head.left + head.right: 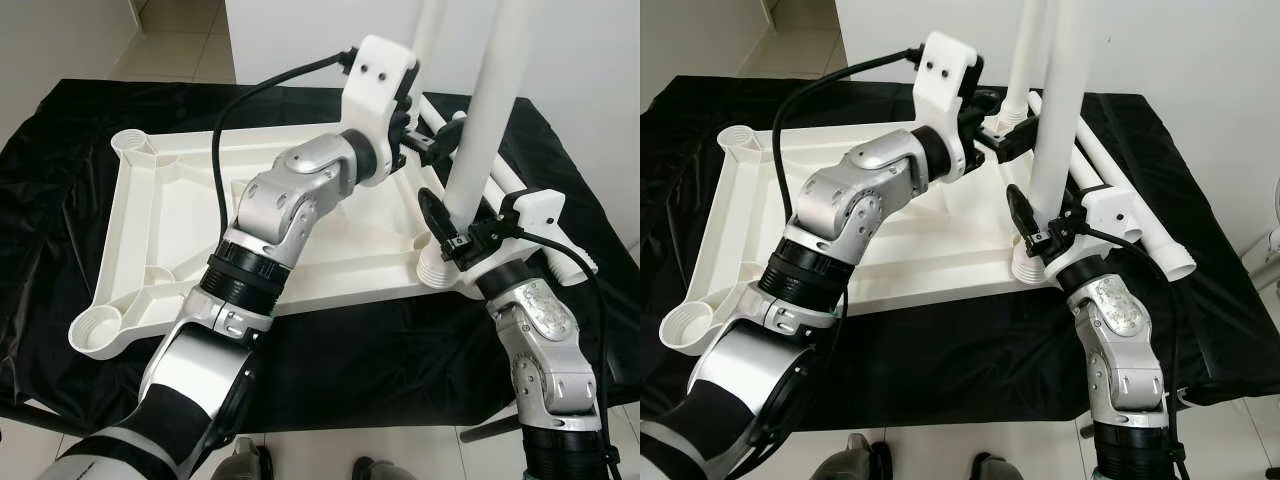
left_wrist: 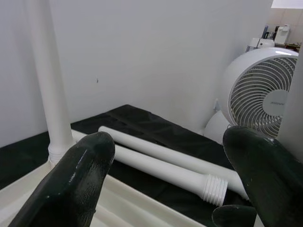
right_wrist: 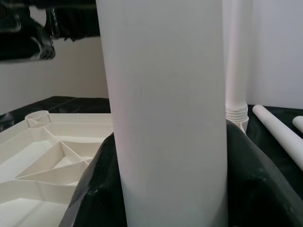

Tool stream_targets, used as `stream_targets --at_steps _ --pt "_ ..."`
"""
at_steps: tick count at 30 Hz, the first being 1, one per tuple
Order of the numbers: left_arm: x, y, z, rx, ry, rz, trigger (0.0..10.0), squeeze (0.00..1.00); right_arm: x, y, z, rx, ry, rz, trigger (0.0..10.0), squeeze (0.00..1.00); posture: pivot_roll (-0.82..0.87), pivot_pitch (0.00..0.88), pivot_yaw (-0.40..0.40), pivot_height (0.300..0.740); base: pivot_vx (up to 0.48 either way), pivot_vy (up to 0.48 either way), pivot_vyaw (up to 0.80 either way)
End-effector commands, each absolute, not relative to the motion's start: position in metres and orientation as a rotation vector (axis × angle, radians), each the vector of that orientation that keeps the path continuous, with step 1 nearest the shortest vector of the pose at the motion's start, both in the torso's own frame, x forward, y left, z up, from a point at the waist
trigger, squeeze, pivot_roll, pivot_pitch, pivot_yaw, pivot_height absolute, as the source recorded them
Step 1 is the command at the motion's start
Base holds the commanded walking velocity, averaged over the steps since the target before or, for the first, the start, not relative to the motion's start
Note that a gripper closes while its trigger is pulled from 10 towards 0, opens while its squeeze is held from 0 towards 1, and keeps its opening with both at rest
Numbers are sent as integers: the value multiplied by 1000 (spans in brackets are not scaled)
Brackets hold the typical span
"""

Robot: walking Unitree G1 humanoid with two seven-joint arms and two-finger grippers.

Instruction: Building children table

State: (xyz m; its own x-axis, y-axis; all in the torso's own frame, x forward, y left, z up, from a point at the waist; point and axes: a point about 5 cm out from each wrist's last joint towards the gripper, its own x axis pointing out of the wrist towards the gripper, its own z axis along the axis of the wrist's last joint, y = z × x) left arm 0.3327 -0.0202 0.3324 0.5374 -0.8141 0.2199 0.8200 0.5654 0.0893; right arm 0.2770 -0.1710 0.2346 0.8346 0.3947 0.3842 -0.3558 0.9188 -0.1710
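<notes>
As judged from the left eye view, about half built. Upturned white ribbed plastic tabletop (image 1: 180,220) flat on crumpled black cloth (image 1: 60,150). Upright at its right-hand corners: near smooth white plastic tube leg (image 1: 490,110) and far white tube leg (image 1: 430,30). Unfilled: two round moulded sockets (image 1: 95,330) at the left-hand corners. Right gripper (image 1: 450,222) clamped around the near leg just above its socket. Left gripper (image 1: 428,138) higher up, just beside the same leg, spread wide and holding nothing.

From the right eye view: two loose white tube legs (image 1: 1150,235) side by side on the cloth, just right of the tabletop, still to be fitted. Seating of the near leg probably unfinished; thread engagement not discernible.

From the left wrist view: matt black rounded fingers (image 2: 80,175) well apart, nothing between. Beyond them, the loose legs (image 2: 165,168) with a ridged threaded end, the far leg (image 2: 47,85) with a ribbed collar at its base, and a round white grille fan (image 2: 258,90).

From the right wrist view: near leg (image 3: 170,118) plain, glossy, cylindrical, gripped between black fingers (image 3: 255,179). Behind it, stiffening ribs on the tabletop (image 3: 47,146) underside.
</notes>
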Motion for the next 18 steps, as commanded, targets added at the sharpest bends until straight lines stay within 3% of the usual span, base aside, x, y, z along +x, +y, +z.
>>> stream_targets --at_steps 1,18 --pt "316 -35 348 -11 -316 -1132 10000 0 277 -166 235 -101 -411 450 10000 0 -1 82 -4 740 0 0 0" --pt "305 -44 365 -28 -382 -1210 10000 0 295 -168 237 -169 -355 467 10000 0 -4 68 -9 740 0 0 0"
